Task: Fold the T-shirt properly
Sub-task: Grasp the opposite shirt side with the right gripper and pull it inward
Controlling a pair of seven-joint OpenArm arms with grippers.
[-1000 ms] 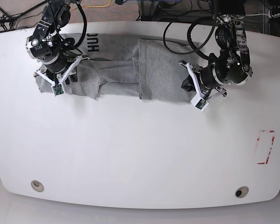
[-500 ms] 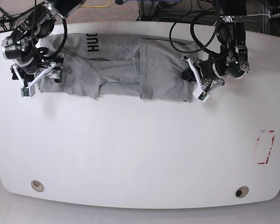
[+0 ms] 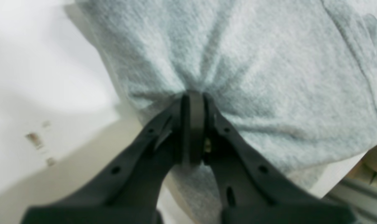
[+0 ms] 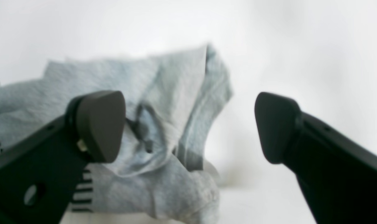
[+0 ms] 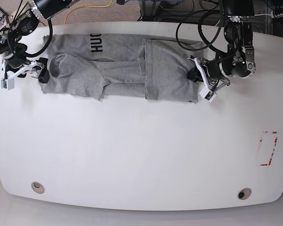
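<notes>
The T-shirt (image 5: 122, 70) is lying along the table's (image 5: 141, 155) far edge, and everything nearer than it is staying bare white, wide enough for any pass, apart from a red-edged mark (image 5: 268, 148) far to its right. The left gripper (image 5: 196, 76) is blocking the shirt's right edge, pinching it. The right gripper (image 5: 26, 70), spread wide, is crowding its left end. Cables (image 5: 198, 28) are hanging behind it.
</notes>
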